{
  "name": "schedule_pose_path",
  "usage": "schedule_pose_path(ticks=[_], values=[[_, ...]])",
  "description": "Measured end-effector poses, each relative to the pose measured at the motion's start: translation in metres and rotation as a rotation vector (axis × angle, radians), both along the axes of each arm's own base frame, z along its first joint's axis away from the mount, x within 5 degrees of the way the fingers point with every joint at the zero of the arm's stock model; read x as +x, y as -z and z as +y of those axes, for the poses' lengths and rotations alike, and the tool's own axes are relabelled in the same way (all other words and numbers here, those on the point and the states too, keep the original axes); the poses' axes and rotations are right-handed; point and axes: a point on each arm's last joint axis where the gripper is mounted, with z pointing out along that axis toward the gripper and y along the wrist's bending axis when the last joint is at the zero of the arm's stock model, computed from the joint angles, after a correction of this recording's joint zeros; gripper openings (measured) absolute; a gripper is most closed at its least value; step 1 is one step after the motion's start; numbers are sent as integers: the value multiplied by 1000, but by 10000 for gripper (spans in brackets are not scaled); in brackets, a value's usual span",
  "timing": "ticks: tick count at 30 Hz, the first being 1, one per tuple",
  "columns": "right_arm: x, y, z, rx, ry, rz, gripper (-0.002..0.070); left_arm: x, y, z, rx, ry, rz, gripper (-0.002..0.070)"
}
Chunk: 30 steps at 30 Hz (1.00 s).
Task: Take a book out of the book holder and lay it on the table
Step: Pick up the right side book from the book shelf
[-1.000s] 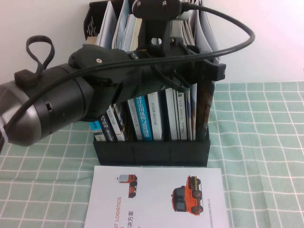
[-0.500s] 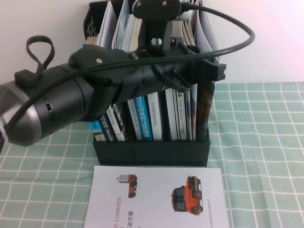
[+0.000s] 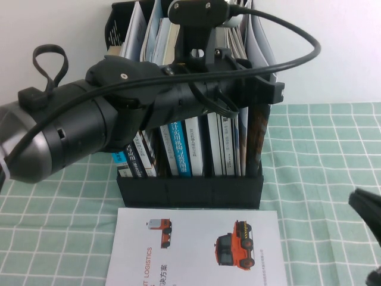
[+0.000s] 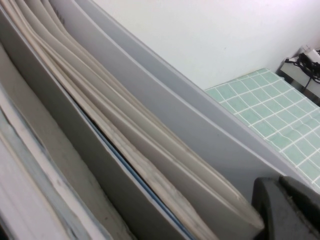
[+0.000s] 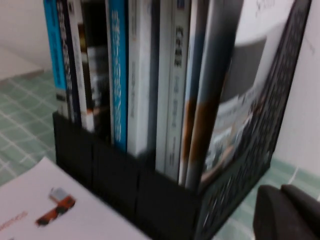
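Observation:
The black book holder [image 3: 190, 190] stands at the back of the table [image 3: 321, 149], full of upright books. The book [image 5: 235, 100], a thin grey-and-white brochure, stands in the rightmost slot; its pale top shows in the high view [image 3: 265, 42]. My left gripper [image 3: 277, 89] reaches across the holder's top to that slot. In the left wrist view the gripper [image 4: 282, 200] is shut at the top edge of the book's grey cover [image 4: 200, 125]. My right gripper [image 3: 364, 213] is shut and empty, low at the table's right; the right wrist view shows it [image 5: 285, 210] facing the holder [image 5: 120, 175].
A white booklet with orange trucks [image 3: 196, 250] lies flat on the table in front of the holder, also in the right wrist view [image 5: 40, 205]. Mostly white-spined books [image 3: 178, 149] fill the middle slots. A white wall stands behind.
My right gripper has come into the high view at the lower right. My left arm has barely moved at the holder's top.

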Motion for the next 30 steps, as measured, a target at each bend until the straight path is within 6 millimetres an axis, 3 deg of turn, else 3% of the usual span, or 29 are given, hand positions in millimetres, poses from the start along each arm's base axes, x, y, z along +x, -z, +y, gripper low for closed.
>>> schedule_pose_path(ticks=[5, 9, 12, 16, 18, 23, 30], values=[[19, -4, 11, 32, -22, -222, 5, 0, 0, 0, 0, 6, 3, -3], [46, 4, 24, 58, -38, -222, 32, -1, 0, 0, 0, 8, 3, -3], [67, 18, 38, 22, -83, -172, 153, -1, 0, 0, 0, 8, 3, -3], [90, 37, 49, -8, -95, -109, 395, -1, 0, 0, 0, 8, 3, -3], [99, 40, 52, -4, -78, -99, 448, -1, 0, 0, 0, 8, 3, -3], [118, 38, 60, 11, -65, -116, 480, -1, 0, 0, -1, 8, 5, -3], [143, 32, 65, 54, -3, -146, 449, -1, 0, 0, -1, 8, 5, -3]])
